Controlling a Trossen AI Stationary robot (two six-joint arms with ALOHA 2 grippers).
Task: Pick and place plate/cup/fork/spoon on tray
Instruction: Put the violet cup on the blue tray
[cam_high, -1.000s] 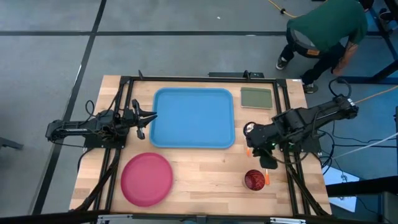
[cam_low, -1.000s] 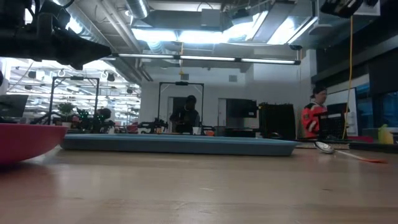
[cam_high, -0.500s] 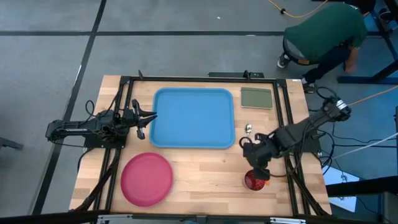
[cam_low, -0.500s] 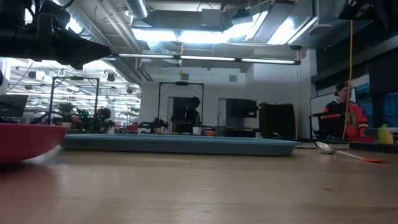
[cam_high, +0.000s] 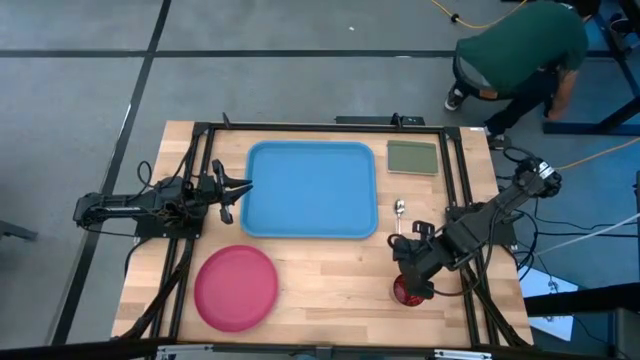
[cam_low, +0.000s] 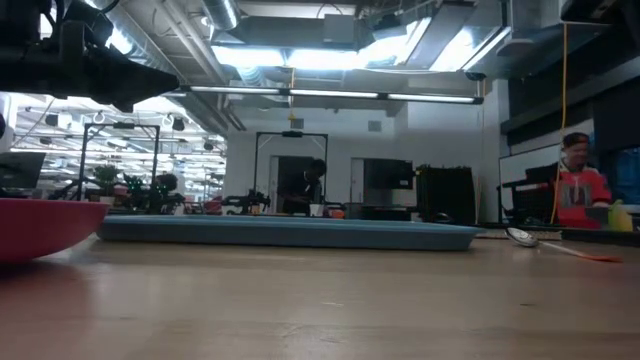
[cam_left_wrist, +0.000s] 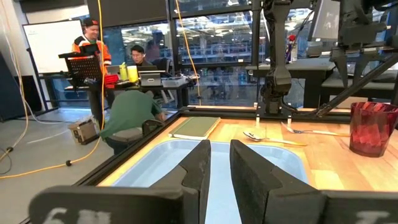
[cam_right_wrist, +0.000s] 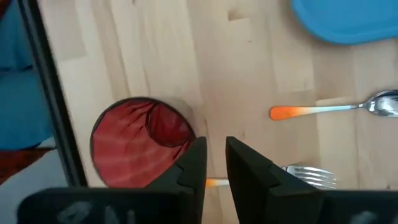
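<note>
The light-blue tray (cam_high: 310, 190) lies at the table's far middle. The pink-red plate (cam_high: 236, 287) lies flat at the near left. The dark red cup (cam_right_wrist: 140, 146) stands upright at the near right, and my right gripper (cam_high: 413, 272) hovers over it, slightly open, fingers (cam_right_wrist: 199, 155) just beside its rim. The spoon (cam_right_wrist: 336, 109) and the fork (cam_right_wrist: 308, 176) lie flat on the wood between the cup and the tray; in the high view the arm hides the fork. My left gripper (cam_high: 236, 190) waits, slightly open, at the tray's left rim.
An olive-green square pad (cam_high: 412, 157) lies at the far right, beyond the spoon. Black frame rails run along the table's left and right sides. Bare wood lies between the plate and the cup. A person in a green top (cam_high: 520, 45) bends over beyond the far right corner.
My right gripper has gone toward the table's near edge, from beside the tray's right rim over the spoon and fork to above the cup. The cup, spoon, fork and plate have not moved.
</note>
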